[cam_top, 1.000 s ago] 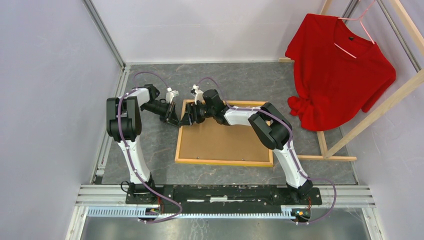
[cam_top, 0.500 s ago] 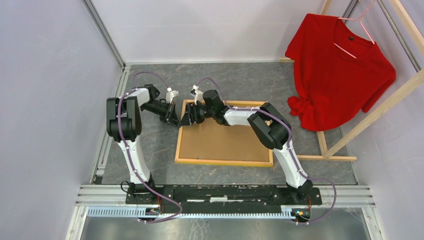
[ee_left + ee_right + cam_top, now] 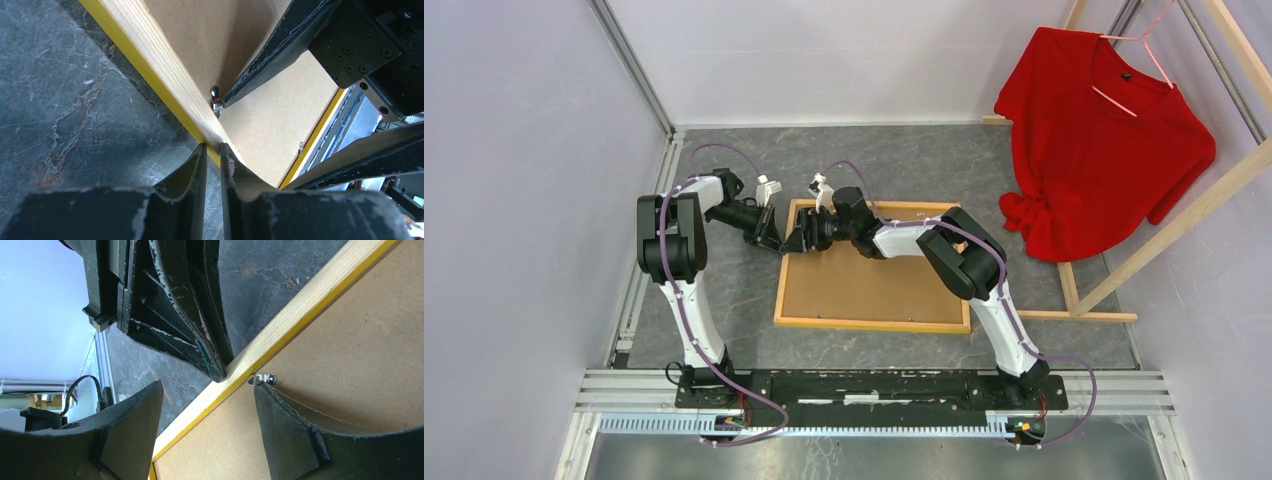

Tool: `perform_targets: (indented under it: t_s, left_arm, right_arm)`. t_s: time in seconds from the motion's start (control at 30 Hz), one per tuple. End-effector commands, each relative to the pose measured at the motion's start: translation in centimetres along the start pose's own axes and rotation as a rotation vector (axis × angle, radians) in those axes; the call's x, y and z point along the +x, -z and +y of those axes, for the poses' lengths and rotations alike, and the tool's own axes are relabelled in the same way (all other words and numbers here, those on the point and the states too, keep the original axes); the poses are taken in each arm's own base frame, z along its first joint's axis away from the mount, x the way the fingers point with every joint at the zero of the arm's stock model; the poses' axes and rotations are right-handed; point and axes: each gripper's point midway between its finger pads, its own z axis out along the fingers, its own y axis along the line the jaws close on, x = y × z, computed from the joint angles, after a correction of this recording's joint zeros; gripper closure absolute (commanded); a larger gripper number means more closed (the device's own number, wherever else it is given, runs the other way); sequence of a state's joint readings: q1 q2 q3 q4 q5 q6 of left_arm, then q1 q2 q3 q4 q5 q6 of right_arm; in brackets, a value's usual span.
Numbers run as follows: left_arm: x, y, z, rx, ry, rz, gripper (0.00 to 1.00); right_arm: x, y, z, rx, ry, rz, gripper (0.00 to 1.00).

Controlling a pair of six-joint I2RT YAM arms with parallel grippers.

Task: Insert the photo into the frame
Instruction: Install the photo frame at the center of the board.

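The right arm's wrist has crept slightly toward the bottom of the overhead view since the earlier frame; the left arm has not budged. The frame [image 3: 874, 322] lies face down in the middle of that view, pale wood back upward, with the brown backing panel [image 3: 864, 285] seated in it. The left gripper [image 3: 776, 240], fingers clenched on nothing, presses its tips against the outer edge of the frame's left rail, near its upper left corner. The right gripper [image 3: 796, 238] is spread wide across that same rail, and one finger's tip rests against a small metal tab [image 3: 264, 378]. The photo is not in sight; possibly it is under the panel. The frame looks stiff and fairly light, and is best taken by a rail.
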State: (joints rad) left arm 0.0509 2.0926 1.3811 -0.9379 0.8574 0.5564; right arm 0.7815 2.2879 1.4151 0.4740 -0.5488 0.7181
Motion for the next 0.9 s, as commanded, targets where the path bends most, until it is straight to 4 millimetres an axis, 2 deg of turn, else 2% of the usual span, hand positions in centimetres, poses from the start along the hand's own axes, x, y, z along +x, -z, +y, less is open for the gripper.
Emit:
perform_targets:
  t_s: [0.0,0.87]
  left_arm:
    - [0.4,0.0,1.1,-0.057,-0.005,0.02,0.78]
    - [0.6,0.1,0.9,-0.056,-0.007,0.021,0.78]
  right_arm:
    - [2.0,-0.1,-2.0,0.095,-0.051,0.022,0.26]
    - [0.1,-1.2,-2.1,0.092,-0.058,-0.049,0.26]
